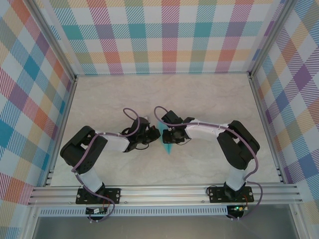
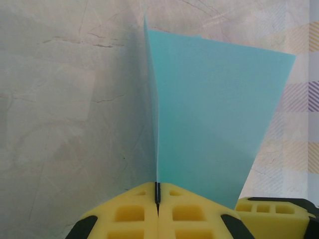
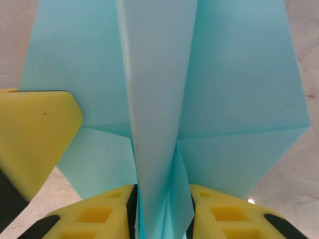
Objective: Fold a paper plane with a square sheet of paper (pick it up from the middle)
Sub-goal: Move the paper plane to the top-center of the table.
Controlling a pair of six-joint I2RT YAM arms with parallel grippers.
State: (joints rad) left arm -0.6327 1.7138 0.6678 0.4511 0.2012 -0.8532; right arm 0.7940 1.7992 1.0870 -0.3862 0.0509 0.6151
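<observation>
Light blue paper plane (image 1: 168, 148), only partly folded, is held off the marble-patterned table (image 1: 209, 99) near its middle, between the two grippers that meet there in the overhead view. The left gripper (image 1: 155, 135) reaches in from the left and the right gripper (image 1: 172, 135) from the right, their tips just beside each other, with a sliver of blue showing between and below them.

From the left wrist camera, the left gripper (image 2: 157, 196) has its yellow fingers (image 2: 129, 214) pressed together on a thin edge of the paper plane (image 2: 214, 114). That edge rises straight up from the closed jaws, and a broad flap spreads away to the right of it. A yellow finger of the right gripper (image 2: 274, 211) sits at the lower right, just beside the flap's bottom corner.

From the right wrist camera, the paper plane (image 3: 239, 84) shows a raised centre ridge with a layered wing on each side and a diagonal crease across each wing. The right gripper (image 3: 162, 214) has its fingers (image 3: 99, 214) a little apart with the ridge's layers running down between them, the inner faces right against the paper. Whether they actually pinch it cannot be told. A left-gripper finger (image 3: 35, 134) lies against the left wing.

Plaid walls (image 1: 169, 35) enclose the table on three sides.
</observation>
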